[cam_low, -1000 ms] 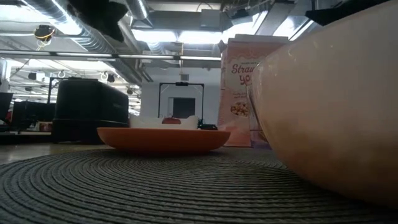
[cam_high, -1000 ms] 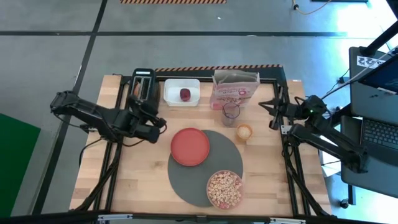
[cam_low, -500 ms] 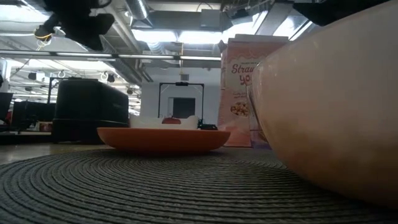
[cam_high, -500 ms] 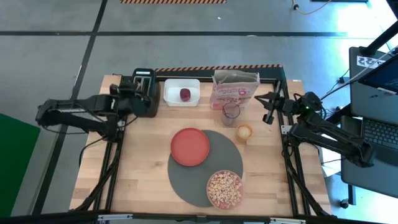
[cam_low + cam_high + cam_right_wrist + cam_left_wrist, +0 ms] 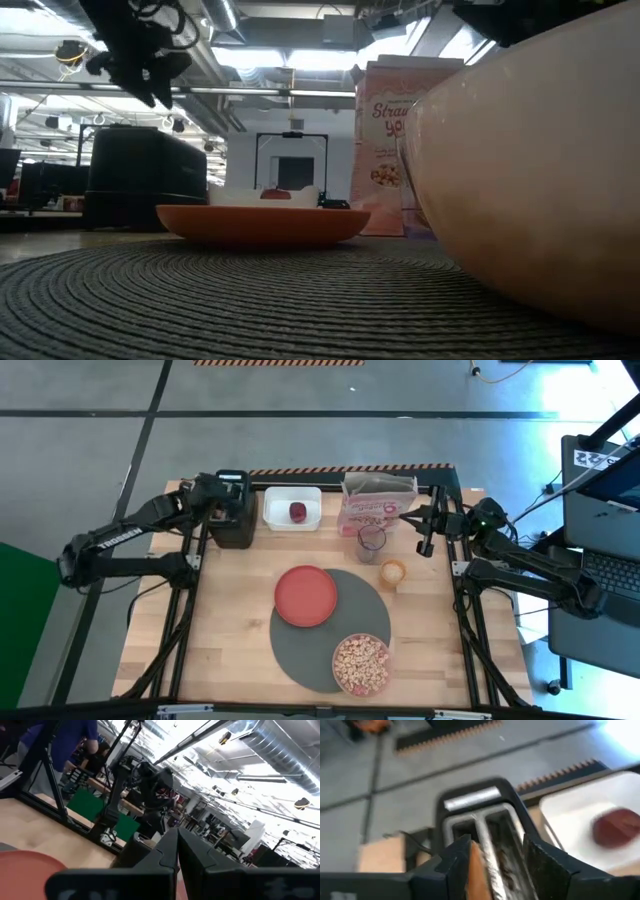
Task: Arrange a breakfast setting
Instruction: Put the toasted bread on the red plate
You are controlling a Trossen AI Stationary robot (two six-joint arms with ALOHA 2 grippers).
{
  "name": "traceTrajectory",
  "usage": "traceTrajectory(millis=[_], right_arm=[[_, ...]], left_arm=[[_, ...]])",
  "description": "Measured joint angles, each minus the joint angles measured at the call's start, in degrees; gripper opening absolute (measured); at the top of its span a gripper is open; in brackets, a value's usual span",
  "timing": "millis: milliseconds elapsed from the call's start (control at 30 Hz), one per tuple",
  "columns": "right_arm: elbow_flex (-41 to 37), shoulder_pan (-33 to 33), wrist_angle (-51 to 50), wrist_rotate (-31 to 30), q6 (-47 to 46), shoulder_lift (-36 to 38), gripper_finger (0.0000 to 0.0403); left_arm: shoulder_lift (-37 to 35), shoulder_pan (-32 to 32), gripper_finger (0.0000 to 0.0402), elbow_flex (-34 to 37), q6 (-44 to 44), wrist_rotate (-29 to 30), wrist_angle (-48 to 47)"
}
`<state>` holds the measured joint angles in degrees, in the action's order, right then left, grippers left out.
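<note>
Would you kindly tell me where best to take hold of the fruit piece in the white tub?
Grip the fruit piece across its sides, coming from straight above: it lies low inside the tub, whose walls would likely block a sideways approach.

the mat (image 5: 315,645) lies at the table's (image 5: 225,650) centre toward six o'clock. the plate (image 5: 306,596) sits on the mat's ten o'clock edge, and the bowl (image 5: 361,664) on its five o'clock edge. the toaster (image 5: 234,510), the tub (image 5: 292,508) and the cereal box (image 5: 377,503) stand in a row along the twelve o'clock edge, running from nine o'clock to three o'clock. the fruit piece (image 5: 298,511) lies in the tub. the left gripper (image 5: 218,500) hangs over the toaster.
</note>
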<state>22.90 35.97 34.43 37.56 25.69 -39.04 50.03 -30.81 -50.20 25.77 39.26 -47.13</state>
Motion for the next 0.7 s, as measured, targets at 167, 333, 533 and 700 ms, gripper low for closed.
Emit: traceTrajectory(millis=[167, 333, 533, 700], right_arm=[[0.09, 0.00, 0.76, -1.07, 0.04, -0.23, 0.0014], [0.09, 0.00, 1.03, -1.35, 0.04, -0.23, 0.0014], [0.09, 0.00, 0.91, -1.07, 0.06, -0.23, 0.0014], [0.09, 0.00, -0.06, -1.05, 0.07, -0.23, 0.0014]], left_arm=[[1.35, -5.27, 0.0181, 2.70, -0.91, -7.86, 0.54], [2.10, -9.85, 0.0181, 6.55, -0.89, -11.40, 1.80], [2.05, -12.18, 0.0181, 8.19, -0.90, -13.37, 3.48], [2.05, -12.59, 0.0151, 8.22, -0.93, -14.36, 3.89]])
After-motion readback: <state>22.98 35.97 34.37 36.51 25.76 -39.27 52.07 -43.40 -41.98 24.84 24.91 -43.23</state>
